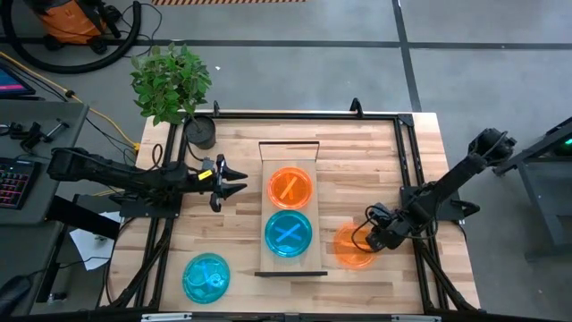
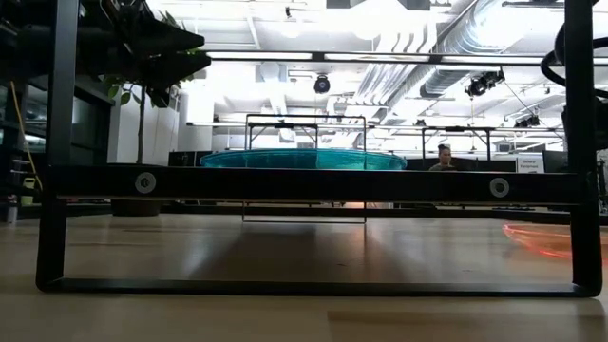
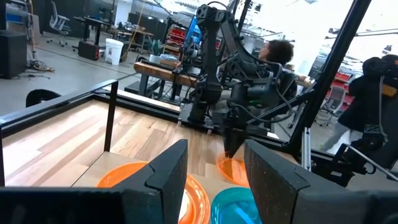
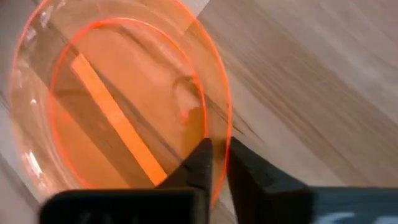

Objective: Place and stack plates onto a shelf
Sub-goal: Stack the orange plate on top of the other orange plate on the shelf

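The shelf [image 1: 290,161] stands mid-table. On it lie an orange plate stack [image 1: 290,188] and a cyan plate stack [image 1: 288,234], each showing crossed bar marks. A single orange plate [image 1: 350,247] lies on the tabletop to the shelf's right, and my right gripper [image 1: 370,238] is shut on its rim. A cyan plate [image 1: 206,277] rests flat on the table near the left front corner. My left gripper [image 1: 239,180] hovers open just left of the shelf, touching nothing. In the low view, the cyan stack [image 2: 304,159] sits on the shelf top. My right gripper [image 4: 217,171] pinches the orange plate's rim [image 4: 219,134] on the side facing the table's right edge, with one finger [image 4: 200,160] inside the plate and the other outside. The fingers slant down from the right. Whether the plate is off the table, I cannot tell.
A potted plant [image 1: 174,85] stands at the far left corner. A dark metal frame [image 1: 407,170] runs around the tabletop. Bare wood lies between the shelf and the left cyan plate. A person [image 3: 277,53] is in the room beyond the table.
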`<act>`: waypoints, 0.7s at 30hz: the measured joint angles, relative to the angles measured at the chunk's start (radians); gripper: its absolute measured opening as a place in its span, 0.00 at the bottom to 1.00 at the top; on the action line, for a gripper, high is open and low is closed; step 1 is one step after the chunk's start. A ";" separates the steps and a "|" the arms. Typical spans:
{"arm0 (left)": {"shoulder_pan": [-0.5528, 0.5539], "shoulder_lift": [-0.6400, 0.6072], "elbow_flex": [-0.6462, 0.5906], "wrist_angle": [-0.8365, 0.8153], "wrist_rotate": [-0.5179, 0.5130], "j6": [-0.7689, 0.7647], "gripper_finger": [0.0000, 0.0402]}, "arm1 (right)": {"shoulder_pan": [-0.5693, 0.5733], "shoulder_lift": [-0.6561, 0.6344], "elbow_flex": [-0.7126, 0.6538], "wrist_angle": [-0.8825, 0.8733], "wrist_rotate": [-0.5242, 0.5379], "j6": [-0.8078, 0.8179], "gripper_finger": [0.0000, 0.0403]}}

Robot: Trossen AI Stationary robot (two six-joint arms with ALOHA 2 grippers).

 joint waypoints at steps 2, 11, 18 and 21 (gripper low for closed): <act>0.000 0.000 0.000 0.000 0.000 0.000 0.37 | 0.006 -0.001 0.000 0.013 -0.007 -0.011 0.03; 0.000 0.000 0.000 0.004 0.000 0.001 0.37 | 0.014 -0.196 -0.002 0.019 -0.067 -0.055 0.00; 0.000 0.000 0.000 0.013 0.000 0.003 0.37 | 0.014 -0.432 -0.002 0.000 0.066 -0.058 0.00; 0.000 0.000 0.000 0.013 0.000 0.009 0.37 | 0.014 -0.495 -0.001 -0.023 0.125 -0.072 0.00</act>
